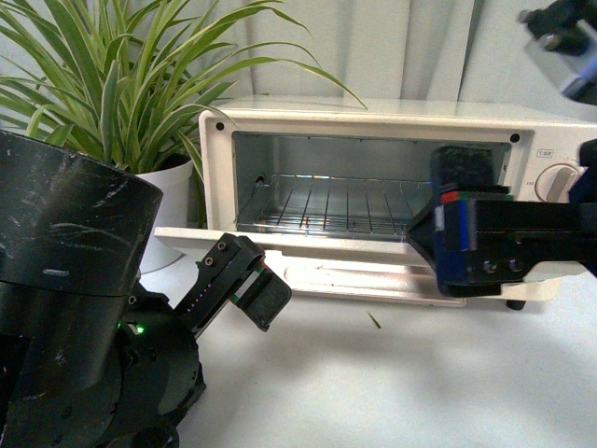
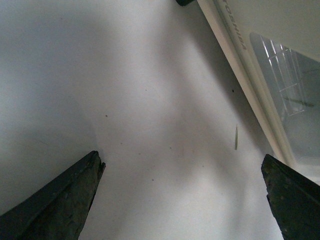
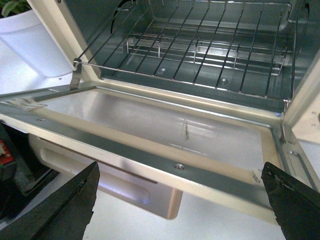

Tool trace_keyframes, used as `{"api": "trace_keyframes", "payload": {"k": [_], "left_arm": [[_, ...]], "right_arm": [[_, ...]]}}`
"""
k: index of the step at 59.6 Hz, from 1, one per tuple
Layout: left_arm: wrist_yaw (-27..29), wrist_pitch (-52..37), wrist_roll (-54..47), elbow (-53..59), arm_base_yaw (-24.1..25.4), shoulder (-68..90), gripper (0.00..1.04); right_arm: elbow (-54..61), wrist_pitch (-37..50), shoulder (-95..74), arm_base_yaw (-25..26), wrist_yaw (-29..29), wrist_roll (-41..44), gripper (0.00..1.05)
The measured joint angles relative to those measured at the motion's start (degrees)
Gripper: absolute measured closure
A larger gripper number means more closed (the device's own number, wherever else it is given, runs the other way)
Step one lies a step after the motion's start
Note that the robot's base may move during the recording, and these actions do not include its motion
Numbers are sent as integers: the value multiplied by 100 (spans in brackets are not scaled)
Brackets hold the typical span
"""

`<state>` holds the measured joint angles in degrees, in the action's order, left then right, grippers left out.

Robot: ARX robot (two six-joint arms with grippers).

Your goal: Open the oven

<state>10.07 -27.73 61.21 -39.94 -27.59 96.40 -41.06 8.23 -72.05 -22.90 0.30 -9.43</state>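
The cream-white oven (image 1: 373, 117) stands at the back of the table with its door (image 1: 354, 277) folded most of the way down and the wire rack (image 1: 326, 205) showing inside. One knob (image 1: 560, 180) shows at the right. My left gripper (image 1: 256, 285) is open and empty, low in front of the door's left end. In the left wrist view it (image 2: 182, 200) hangs over bare table beside the door's glass (image 2: 285, 75). My right gripper (image 1: 446, 233) is open in front of the door's right part. In the right wrist view it (image 3: 182, 200) hovers just over the door's front edge (image 3: 175, 165), above the bar handle (image 3: 115, 185).
A leafy plant (image 1: 112, 93) in a white pot (image 1: 173, 205) stands left of the oven. A small leaf scrap (image 1: 374, 320) lies on the white table (image 1: 392, 373) in front of the door. A pale curtain hangs behind.
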Motion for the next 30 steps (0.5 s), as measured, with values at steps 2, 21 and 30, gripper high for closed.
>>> {"api": "trace_keyframes", "payload": {"k": [2,21,30], "left_arm": [[81,52,-138,22,7,-37,7],[1126,280,-1788,101,-146,-109,7],[1419,282,-2636,101,-282,-74,7]], "right_arm": [[94,9,118,66,-63,-116,9],[1102,254,1128,1211,-765,-647,9],[1484,299,1338,1561,-1078,-688,9]]}}
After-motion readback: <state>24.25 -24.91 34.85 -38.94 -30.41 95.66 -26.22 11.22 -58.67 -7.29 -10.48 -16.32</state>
